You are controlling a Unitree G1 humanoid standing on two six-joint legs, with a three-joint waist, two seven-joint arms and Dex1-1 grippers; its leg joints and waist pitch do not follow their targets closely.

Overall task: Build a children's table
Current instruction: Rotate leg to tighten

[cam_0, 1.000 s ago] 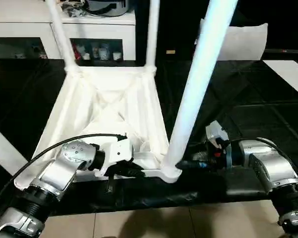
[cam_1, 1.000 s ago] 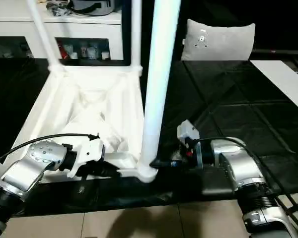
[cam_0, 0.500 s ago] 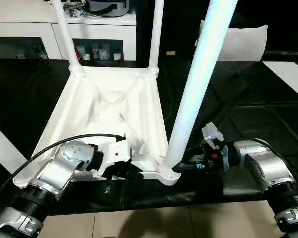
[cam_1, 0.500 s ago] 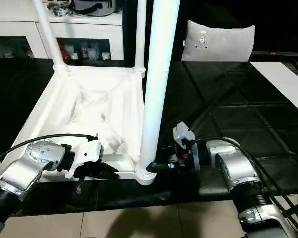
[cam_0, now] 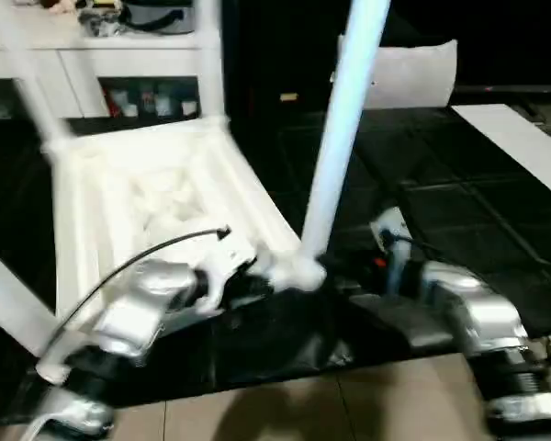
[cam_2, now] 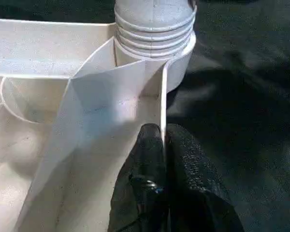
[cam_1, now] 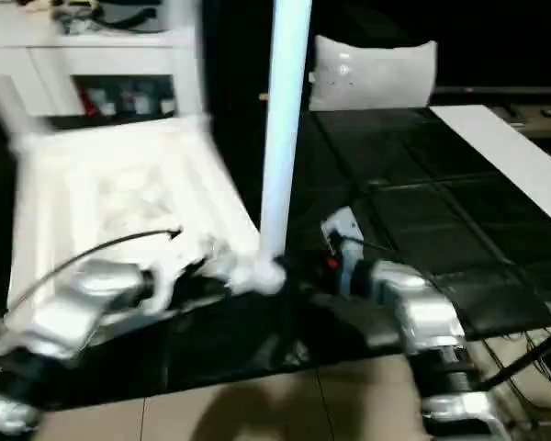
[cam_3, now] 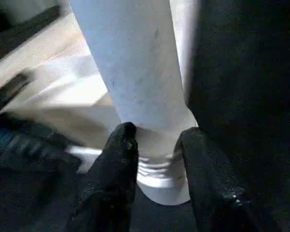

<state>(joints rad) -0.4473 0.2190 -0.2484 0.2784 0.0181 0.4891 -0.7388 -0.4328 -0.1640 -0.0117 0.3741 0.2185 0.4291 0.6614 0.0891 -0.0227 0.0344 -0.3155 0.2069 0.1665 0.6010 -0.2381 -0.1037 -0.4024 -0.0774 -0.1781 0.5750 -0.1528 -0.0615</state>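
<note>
One upturned white table top (cam_0: 156, 193) is lying on the black mat. Three legs (cam_0: 340, 138) are standing up from its corners, a fourth slanting at the edge. One pillow (cam_0: 413, 73) is sitting behind.

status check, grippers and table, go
Left gripper shut on tabletop rib. Right gripper fingers either side of near leg above its corner socket. Table upside down on black mat. Nothing blocking.
</note>
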